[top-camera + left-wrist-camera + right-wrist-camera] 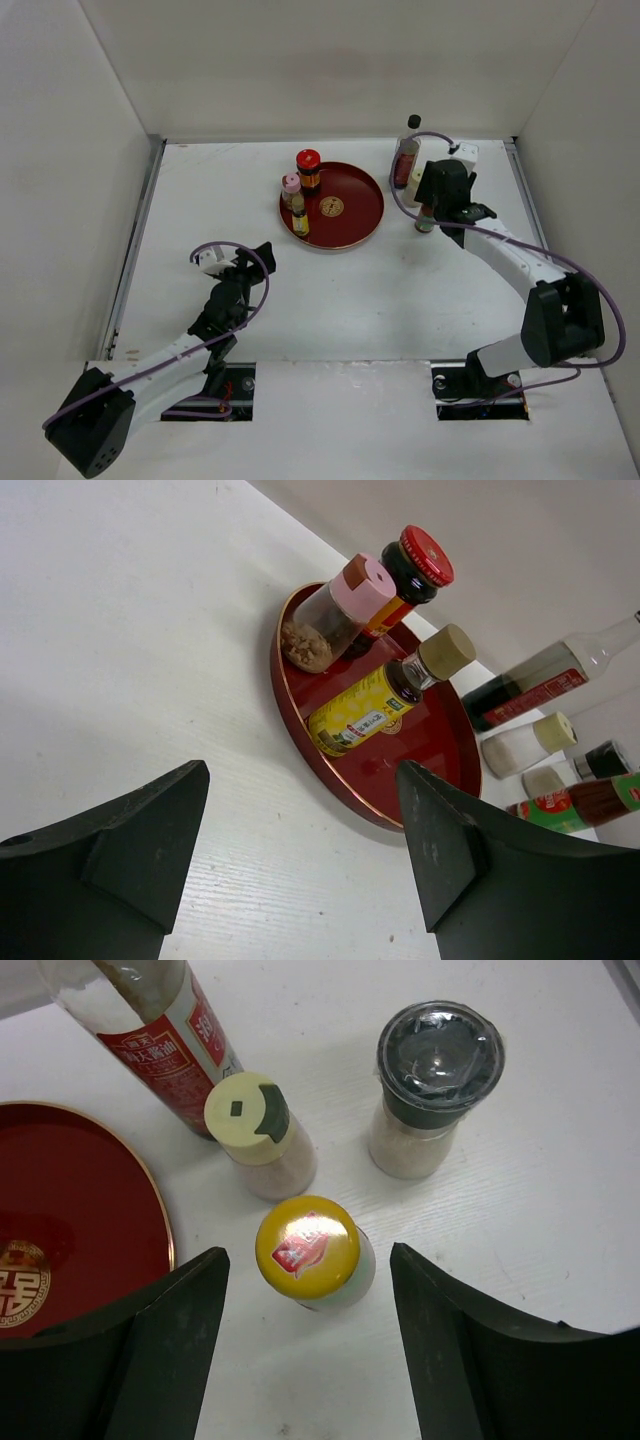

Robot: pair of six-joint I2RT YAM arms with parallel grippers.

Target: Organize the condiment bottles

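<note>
On the far right of the worktop, the right claw hangs wide open above a yellow-capped bottle, with a finger on either side of it. Neither finger touches it, so the claw has hold of nothing. Just behind that bottle stands a cream-capped shaker. A grey-capped grinder is to one side of it and the tall clear bottle with its red label to the other, the four bunched close together just off the rim of the round red plate. On the plate itself three more stand near the left edge: a red-capped jar at the back, a pink-capped jar just in front of it, and a tan-capped bottle with a yellow label nearest the arms. The left claw is held up over bare worktop, well apart from the plate and pointed toward it, its fingers spread wide with nothing between them.
</note>
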